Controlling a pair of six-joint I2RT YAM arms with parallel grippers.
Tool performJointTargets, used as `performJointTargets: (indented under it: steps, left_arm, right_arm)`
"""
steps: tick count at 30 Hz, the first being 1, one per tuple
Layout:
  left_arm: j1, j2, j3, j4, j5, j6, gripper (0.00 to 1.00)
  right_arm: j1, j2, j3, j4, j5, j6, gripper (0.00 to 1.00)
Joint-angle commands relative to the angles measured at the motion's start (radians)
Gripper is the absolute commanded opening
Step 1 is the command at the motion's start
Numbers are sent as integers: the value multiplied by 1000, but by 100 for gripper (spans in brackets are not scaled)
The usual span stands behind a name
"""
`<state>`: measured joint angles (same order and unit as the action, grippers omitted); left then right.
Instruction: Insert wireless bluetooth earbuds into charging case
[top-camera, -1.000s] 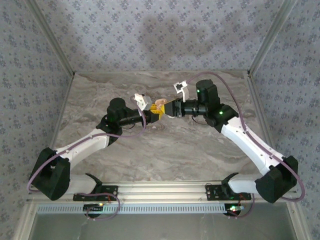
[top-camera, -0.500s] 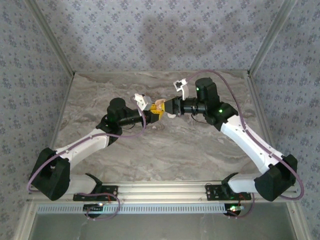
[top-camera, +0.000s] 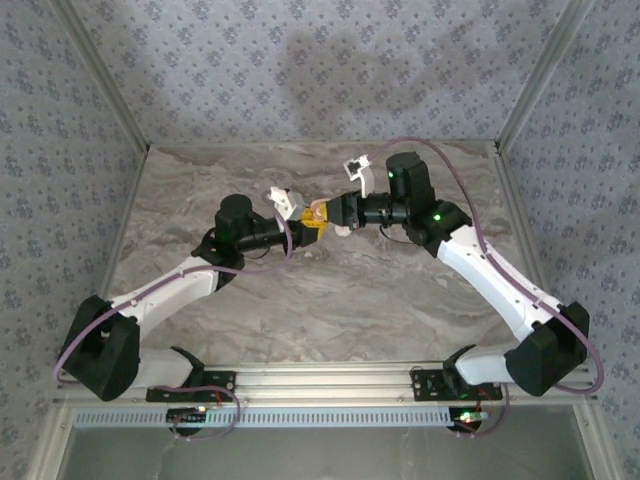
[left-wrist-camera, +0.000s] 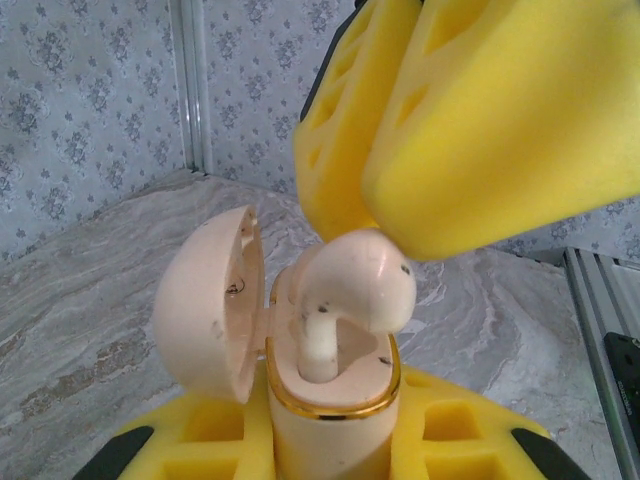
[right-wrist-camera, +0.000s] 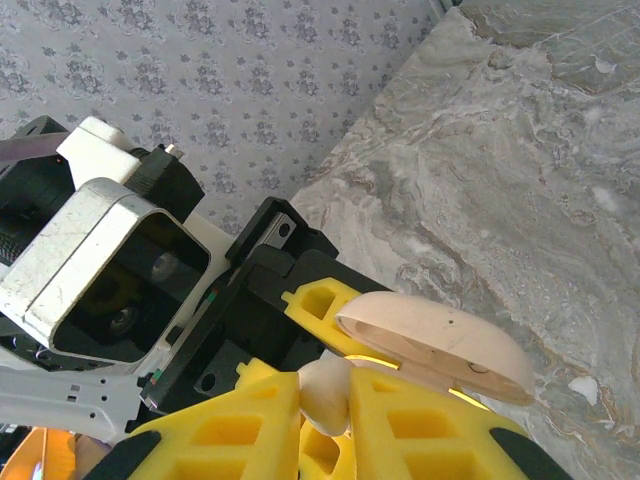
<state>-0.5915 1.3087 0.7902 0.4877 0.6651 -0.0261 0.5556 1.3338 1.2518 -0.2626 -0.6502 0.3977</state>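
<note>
- Two of my arms meet over the far centre of the marble table (top-camera: 330, 310). The top view gives the layout: grippers tip to tip, w/ the charging case (top-camera: 318, 212) a small peach spot btw. them.
- L side: my left gripper (left-wrist-camera: 335, 445) is clamped on the case. Its yellow pads (left-wrist-camera: 460, 445) press both flanks, and the case stands upright w/ the tabletop behind it.
- Lid (left-wrist-camera: 210, 300): hinged open and swung to the left in the left wrist view, hollow inner face toward the earbud (left-wrist-camera: 355, 285).
- R side: my right gripper (right-wrist-camera: 325, 400) is pinched on the earbud, w/ the pale bulb end wedged btw. the two yellow fingers.
- Left wrist view adds the earbud stem pointing down into the case well, inside the gold rim (left-wrist-camera: 385, 385). The bulb sits above the rim w/ a right finger touching its top. Whether the stem is fully seated, I cannot tell.
- Right wrist view adds the lid as a peach dome just beyond my right fingers. Behind it are the left arm's black gripper body and the wrist camera housing (right-wrist-camera: 110, 270). The fingers hide the stem and well here.
- Top view: the earbud is too small to make out.
</note>
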Motion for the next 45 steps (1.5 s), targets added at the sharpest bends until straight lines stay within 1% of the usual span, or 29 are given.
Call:
performJointTargets:
  steps: [1,5,12,19,23,27,40,45]
  left_arm:
    - [-13,-42,43,21,37,33,17]
    - [-15,-45,46,17,58,41,17]
    - [-14,-48,52,16,104,33,17]
    - [-15,-44,68,0,142,26,17]
    - [-14,-43,76,-8,158,27,17]
    - [-14,-45,81,-19,166,31,17]
    - [-17,-43,92,-40,185,37,17]
    - [-18,-44,96,-55,189,47,18]
  right_arm:
    - [4,14,36,-48,30,-31,22]
    - [-3,14,44,-89,21,-80,22]
    - [-30,23,64,-144,-41,-191,22]
    - [-36,46,94,-158,-70,-238,22]
    - [-36,56,101,-167,-68,-257,22]
    - [-37,48,103,-199,-61,-317,22]
    - [-43,72,155,-271,0,-428,22]
    - [-43,73,165,-308,4,-515,23]
